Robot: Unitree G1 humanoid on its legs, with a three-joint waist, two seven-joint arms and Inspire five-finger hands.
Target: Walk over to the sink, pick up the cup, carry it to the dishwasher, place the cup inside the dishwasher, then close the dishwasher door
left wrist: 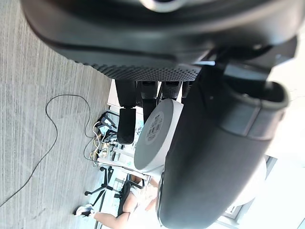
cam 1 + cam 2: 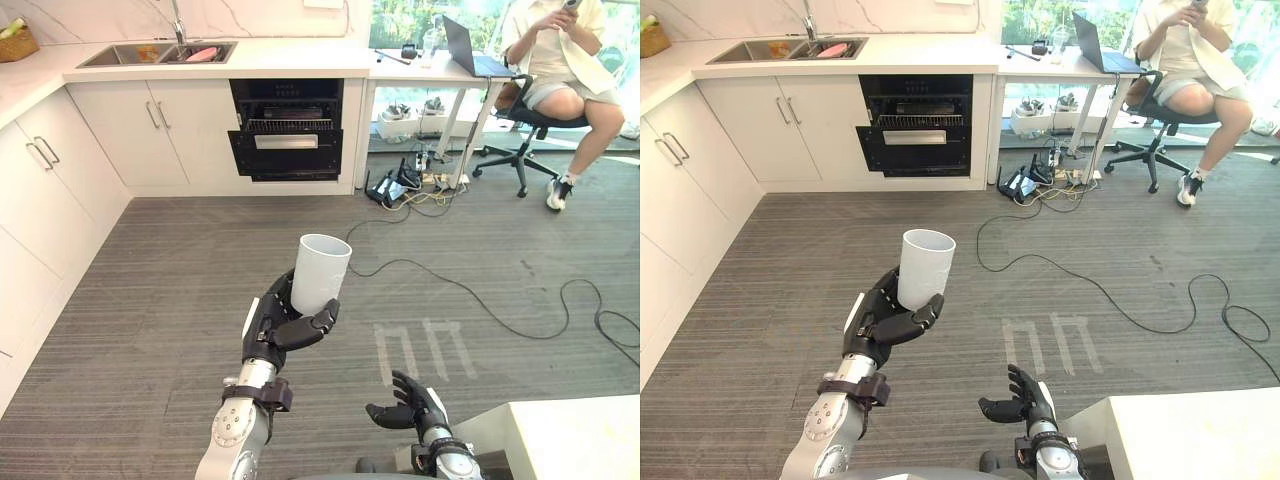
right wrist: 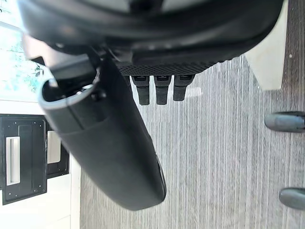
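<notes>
A white cup (image 2: 320,272) stands upright in my left hand (image 2: 272,325), whose fingers and thumb curl round its lower half, held out over the grey floor. In the left wrist view the cup's round base (image 1: 156,133) shows between thumb and fingers. The dishwasher (image 2: 287,128) sits under the counter straight ahead, dark, with its door (image 2: 286,152) partly open. The sink (image 2: 158,53) lies in the counter to its left. My right hand (image 2: 412,408) hangs low at the bottom, fingers relaxed and holding nothing.
White cabinets (image 2: 40,190) run along the left wall. A black cable (image 2: 480,300) snakes across the floor on the right. A person sits on an office chair (image 2: 525,125) by a desk (image 2: 440,65) with a laptop. A white table corner (image 2: 575,440) is at bottom right.
</notes>
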